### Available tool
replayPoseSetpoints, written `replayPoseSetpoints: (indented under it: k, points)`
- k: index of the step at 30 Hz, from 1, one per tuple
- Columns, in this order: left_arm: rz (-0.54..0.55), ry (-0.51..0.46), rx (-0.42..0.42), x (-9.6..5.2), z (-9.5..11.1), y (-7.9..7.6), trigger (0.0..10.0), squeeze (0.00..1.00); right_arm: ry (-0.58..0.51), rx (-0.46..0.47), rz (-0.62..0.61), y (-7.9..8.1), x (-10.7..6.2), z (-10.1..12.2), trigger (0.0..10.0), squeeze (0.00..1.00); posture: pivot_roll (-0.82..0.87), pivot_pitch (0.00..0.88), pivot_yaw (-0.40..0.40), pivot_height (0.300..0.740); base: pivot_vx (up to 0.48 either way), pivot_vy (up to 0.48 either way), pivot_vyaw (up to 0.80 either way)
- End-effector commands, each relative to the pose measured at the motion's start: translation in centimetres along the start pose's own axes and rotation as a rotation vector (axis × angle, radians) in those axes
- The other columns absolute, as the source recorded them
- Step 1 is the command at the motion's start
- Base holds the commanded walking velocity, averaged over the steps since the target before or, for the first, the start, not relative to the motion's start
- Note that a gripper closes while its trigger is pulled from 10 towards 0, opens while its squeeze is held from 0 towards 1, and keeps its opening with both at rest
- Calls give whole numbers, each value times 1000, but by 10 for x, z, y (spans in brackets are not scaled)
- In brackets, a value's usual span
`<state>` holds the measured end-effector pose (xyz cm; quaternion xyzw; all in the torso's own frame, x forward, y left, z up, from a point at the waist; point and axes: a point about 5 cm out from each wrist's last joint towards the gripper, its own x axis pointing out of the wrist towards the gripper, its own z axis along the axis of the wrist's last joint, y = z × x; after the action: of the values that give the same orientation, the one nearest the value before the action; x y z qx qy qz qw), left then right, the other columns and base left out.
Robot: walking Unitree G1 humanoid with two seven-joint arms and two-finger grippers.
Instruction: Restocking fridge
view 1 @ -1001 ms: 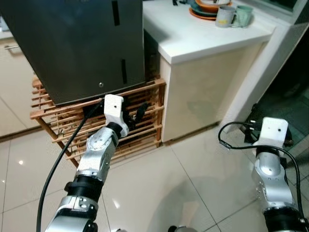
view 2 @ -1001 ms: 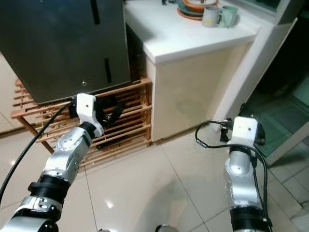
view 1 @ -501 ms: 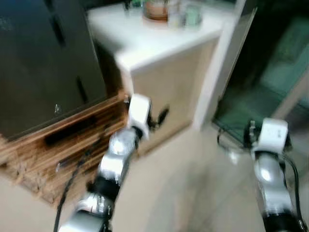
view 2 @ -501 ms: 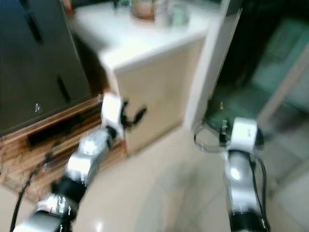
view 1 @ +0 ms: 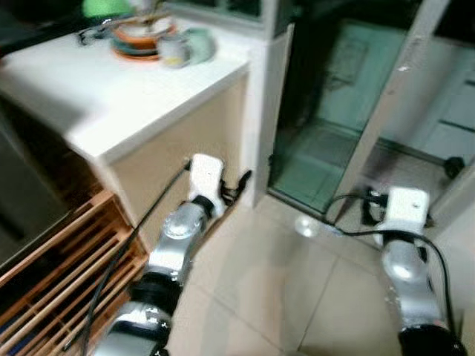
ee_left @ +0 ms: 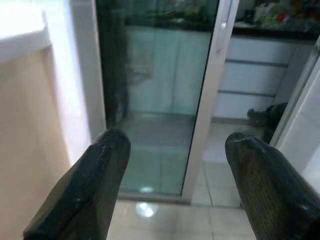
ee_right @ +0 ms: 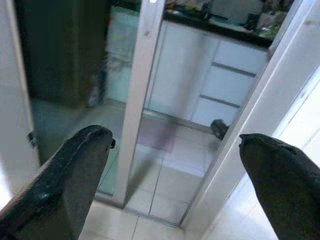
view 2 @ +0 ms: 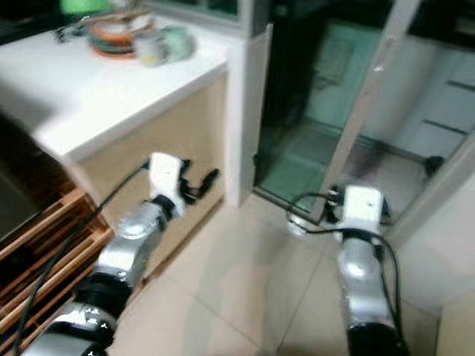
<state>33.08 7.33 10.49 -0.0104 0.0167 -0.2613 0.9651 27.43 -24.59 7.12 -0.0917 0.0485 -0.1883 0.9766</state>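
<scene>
Beside the counter: the robot is standing on a pale tiled floor [view 1: 252, 297], facing a glass sliding door [view 1: 334, 111] with a pale metal frame; the head views are slightly blurred.
Left gripper [ee_left: 172, 165]: it is hovering in the air near the beige side panel of the white counter [view 1: 111, 104], its two black fingers [ee_left: 95, 185] spread wide apart with nothing between them; it is pointing toward the glass door.
Right gripper [ee_right: 175, 175]: it is hanging above the floor tiles, well apart from the left one, its fingers [ee_right: 65, 180] also spread wide and gripping nothing; it is pointing at the door frame and the white drawers [ee_right: 225, 85] of the room behind the glass.
Counter top: a stack of orange and dark plates [view 1: 137, 41] is sitting at the far end, with two mugs [view 1: 185, 48] standing just beside it, one pale and one light green.
Wooden rack [view 1: 52, 274]: a slatted wooden stand is lying low to the robot's left, next to the counter, with a dark cabinet or appliance edge above it, too cropped to tell.
Cables: a black cable [view 1: 122, 259] is running along the left arm, and another is looping by the right wrist.
Fridge and stock: cannot tell where they are from these pictures.
</scene>
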Motion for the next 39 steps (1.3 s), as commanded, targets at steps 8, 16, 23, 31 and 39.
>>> replayPoseSetpoints:
  k: [8, 16, 23, 31, 39]
  points:
    - [31, 34, 19, -5, -4, 14, 10000, 0, -16, 53, 55, 14, -1, 5, 10000, 302, -115, 0, 15, 740, 480, 0, -639]
    - [100, 327, 162, -85, -39, 39, 10000, 0, 155, 281, 206, 17, -42, -9, 10000, 251, -102, 0, 10, 740, 60, 0, 0]
    - [116, 281, 20, -131, -22, 19, 10000, 0, 174, 274, 364, 11, -52, -1, 10000, 251, -92, 0, -32, 740, 0, 0, 0]
    - [188, 266, -19, -116, -13, 13, 10000, 0, 174, 297, 486, 32, -42, 9, 10000, 259, -73, 0, -52, 740, 0, 0, 0]
    - [199, 291, 1, -106, -6, 22, 10000, 0, 222, 279, 425, 28, -43, -6, 10000, 259, -80, 0, -21, 740, 0, 0, 0]
